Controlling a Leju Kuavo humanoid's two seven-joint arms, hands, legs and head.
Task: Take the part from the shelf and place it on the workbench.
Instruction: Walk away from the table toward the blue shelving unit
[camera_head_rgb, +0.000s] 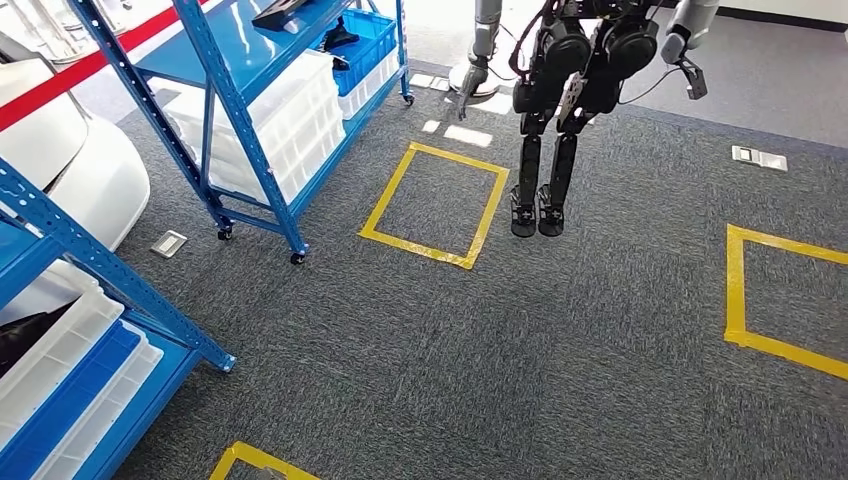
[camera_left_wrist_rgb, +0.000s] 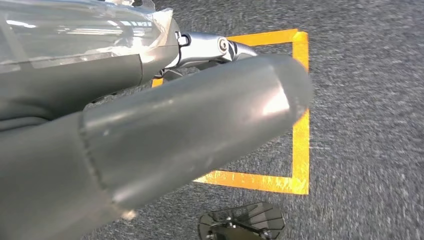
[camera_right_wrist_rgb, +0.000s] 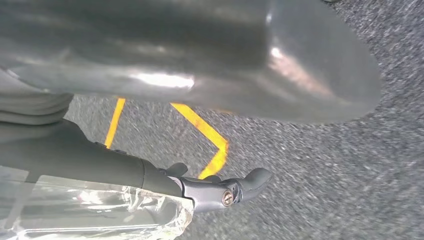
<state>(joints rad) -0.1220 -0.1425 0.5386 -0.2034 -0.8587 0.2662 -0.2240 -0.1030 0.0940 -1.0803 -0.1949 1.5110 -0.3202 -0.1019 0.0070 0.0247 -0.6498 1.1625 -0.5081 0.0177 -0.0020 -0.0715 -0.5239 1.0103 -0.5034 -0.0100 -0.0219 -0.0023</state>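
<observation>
Blue shelves stand to my left in the head view. A dark part (camera_head_rgb: 22, 336) lies in a white bin (camera_head_rgb: 55, 350) on the near shelf (camera_head_rgb: 120, 290). More dark parts sit on the far shelf (camera_head_rgb: 225, 70): one on its top level (camera_head_rgb: 285, 12), one in a blue bin (camera_head_rgb: 345, 38). My left hand (camera_left_wrist_rgb: 210, 100) hangs over the carpet with its thumb and fingers (camera_left_wrist_rgb: 215, 47) stretched out, holding nothing. My right hand (camera_right_wrist_rgb: 225, 75) also hangs over the carpet, its fingers (camera_right_wrist_rgb: 235, 186) straight and empty.
Another humanoid robot (camera_head_rgb: 580, 80) stands on the grey carpet ahead, beside a yellow tape square (camera_head_rgb: 437, 205). More tape squares lie at the right (camera_head_rgb: 740, 290) and the near edge (camera_head_rgb: 250, 462). White stacked bins (camera_head_rgb: 280, 120) fill the far shelf.
</observation>
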